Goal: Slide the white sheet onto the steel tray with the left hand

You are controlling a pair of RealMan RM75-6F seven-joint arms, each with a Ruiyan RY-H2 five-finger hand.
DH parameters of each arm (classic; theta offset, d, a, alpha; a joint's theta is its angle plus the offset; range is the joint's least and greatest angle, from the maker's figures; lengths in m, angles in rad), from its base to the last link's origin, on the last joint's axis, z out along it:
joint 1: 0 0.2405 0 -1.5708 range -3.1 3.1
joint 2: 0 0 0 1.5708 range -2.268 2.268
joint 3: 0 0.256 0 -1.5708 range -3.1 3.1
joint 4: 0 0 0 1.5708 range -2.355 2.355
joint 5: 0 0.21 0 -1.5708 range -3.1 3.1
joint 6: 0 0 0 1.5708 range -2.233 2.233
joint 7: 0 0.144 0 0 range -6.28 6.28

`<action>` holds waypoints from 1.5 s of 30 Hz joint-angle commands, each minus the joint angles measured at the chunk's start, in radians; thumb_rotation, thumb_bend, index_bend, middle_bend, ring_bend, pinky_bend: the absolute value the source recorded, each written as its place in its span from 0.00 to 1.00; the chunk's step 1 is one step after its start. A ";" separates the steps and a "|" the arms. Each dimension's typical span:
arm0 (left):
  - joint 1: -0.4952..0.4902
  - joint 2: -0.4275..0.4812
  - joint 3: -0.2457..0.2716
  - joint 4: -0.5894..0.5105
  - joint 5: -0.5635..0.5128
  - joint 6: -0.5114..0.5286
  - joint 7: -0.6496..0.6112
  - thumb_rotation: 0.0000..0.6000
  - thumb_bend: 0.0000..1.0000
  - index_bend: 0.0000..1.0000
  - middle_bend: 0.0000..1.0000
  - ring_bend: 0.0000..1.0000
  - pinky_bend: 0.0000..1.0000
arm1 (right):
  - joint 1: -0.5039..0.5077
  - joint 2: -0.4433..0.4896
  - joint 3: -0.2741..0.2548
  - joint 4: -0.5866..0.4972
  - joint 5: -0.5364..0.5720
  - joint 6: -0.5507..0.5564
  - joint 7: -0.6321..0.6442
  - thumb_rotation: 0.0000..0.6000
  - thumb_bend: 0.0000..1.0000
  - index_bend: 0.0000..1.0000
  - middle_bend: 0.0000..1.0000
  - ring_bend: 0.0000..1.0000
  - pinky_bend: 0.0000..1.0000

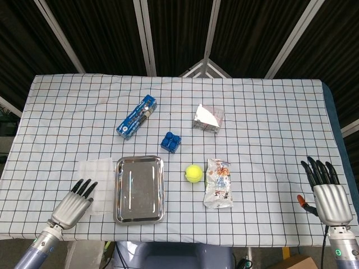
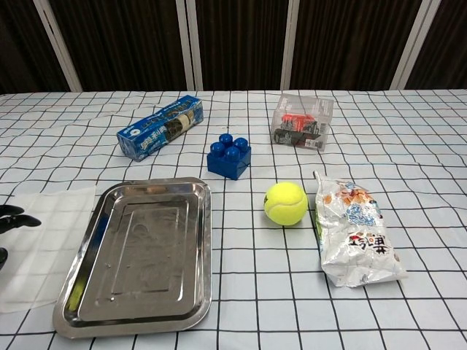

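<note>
Beside steel tray [image 1: 139, 189], white sheet [image 1: 96, 185], lengthwise near-to-far

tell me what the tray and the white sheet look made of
Tray: looks like polished steel, judging by its mirror-like reflections and rolled rim. White sheet: probably thin translucent plastic or film; the tablecloth grid shows faintly through it, though the exact material is uncertain.

Table [image 1: 252, 112] covered with white cloth [image 1: 269, 168] printed in a black grid, wrinkled slightly near edges. Blue table edge [image 1: 331, 106] shows past the cloth on the right. Behind the table, dark ribbed wall panels [image 1: 101, 33] split by slanted white metal beams [image 1: 143, 33]. In chest view the beams [image 2: 191, 44] run vertical against the dark backdrop. Even overhead light, soft shadows.
</note>
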 commanded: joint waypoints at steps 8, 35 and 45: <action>-0.006 0.123 -0.045 -0.119 0.044 0.121 -0.074 1.00 0.47 0.61 0.07 0.00 0.12 | 0.000 0.002 -0.001 -0.002 0.001 -0.002 0.007 1.00 0.31 0.00 0.00 0.00 0.00; -0.140 0.028 -0.158 -0.455 0.139 0.106 0.131 1.00 0.47 0.62 0.10 0.00 0.12 | 0.000 0.006 0.003 -0.001 0.009 -0.004 0.016 1.00 0.31 0.00 0.00 0.00 0.00; -0.109 -0.064 -0.091 -0.356 0.056 0.059 0.187 1.00 0.47 0.61 0.10 0.00 0.12 | -0.001 0.007 0.000 -0.003 0.008 -0.004 0.014 1.00 0.31 0.00 0.00 0.00 0.00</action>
